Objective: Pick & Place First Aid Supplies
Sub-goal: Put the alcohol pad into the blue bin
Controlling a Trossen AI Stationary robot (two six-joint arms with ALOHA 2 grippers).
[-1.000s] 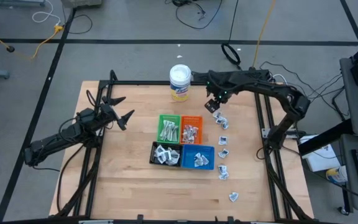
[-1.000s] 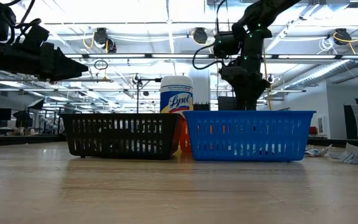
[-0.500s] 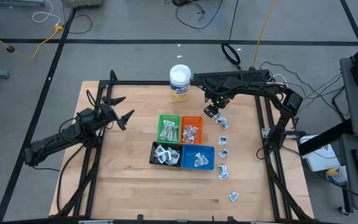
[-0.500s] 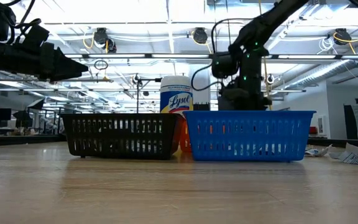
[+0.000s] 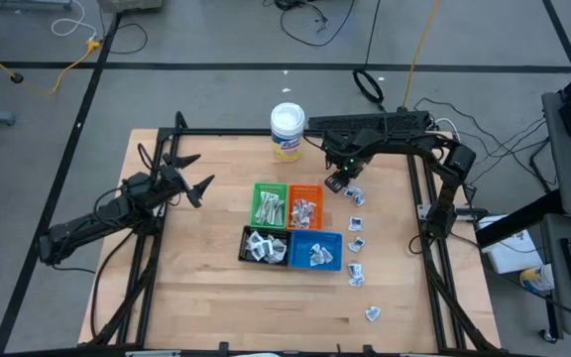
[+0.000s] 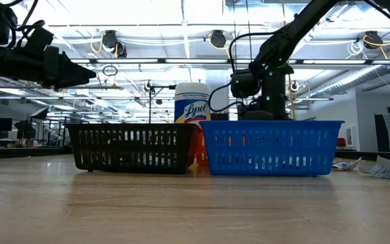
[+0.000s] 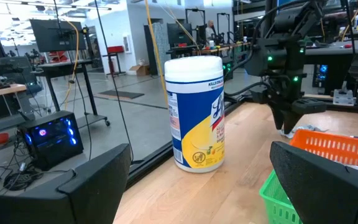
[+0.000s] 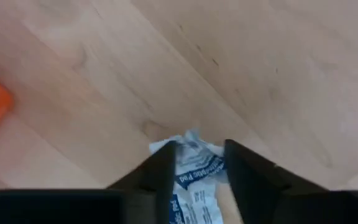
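Observation:
My right gripper (image 5: pixel 337 182) is low over the table just off the orange tray's (image 5: pixel 305 206) far right corner, closing on a small white packet with blue print (image 8: pixel 194 167). In the low view the blue tray (image 6: pixel 269 146) hides its fingers. More packets (image 5: pixel 356 243) lie flat in a loose row running toward the table's near edge. Other packets and pale strips fill the green (image 5: pixel 269 205), orange, black (image 5: pixel 264 245) and blue (image 5: pixel 315 250) trays. My left gripper (image 5: pixel 197 174) waits open above the table's left side. My right gripper has the packet between its two fingers (image 8: pixel 160 174), coming from above and pointing down. The packet's crumpled far end (image 8: pixel 191 142) sticks out past the fingertips, right over the wood. Whether it still rests on the table, I cannot tell.
A white-lidded tub with a yellow label (image 5: pixel 286 131) stands at the far edge, left of my right arm. The four trays sit together at mid-table. Bare wood lies to the left of the trays and along the near edge (image 5: pixel 246 307).
My right gripper has come down from above tray height. In the low view it has sunk behind the blue tray.

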